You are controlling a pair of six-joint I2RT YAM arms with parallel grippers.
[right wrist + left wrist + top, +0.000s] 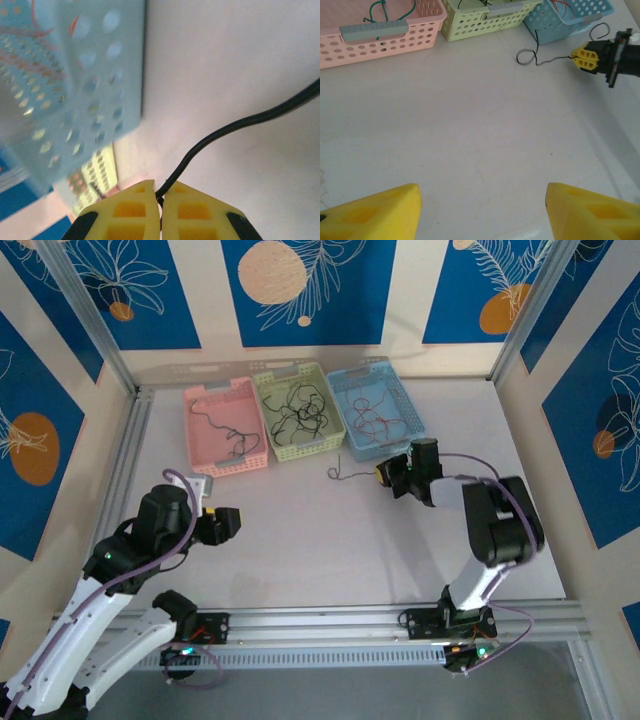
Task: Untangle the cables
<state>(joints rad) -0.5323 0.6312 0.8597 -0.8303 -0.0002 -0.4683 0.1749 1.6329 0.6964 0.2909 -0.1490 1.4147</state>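
A: Left gripper (225, 525), near left: we see jaws apart, holding nothing.
B: Agreed. We note cables (298, 412) lying in the far pink basket (212, 390), green basket (290, 373) and blue basket (362, 368). Right gripper (385, 473) clamps one black cable (235, 125) trailing on the table (300, 540), just near the blue basket.

pink basket (395, 42), green basket (485, 22), blue basket (555, 27)
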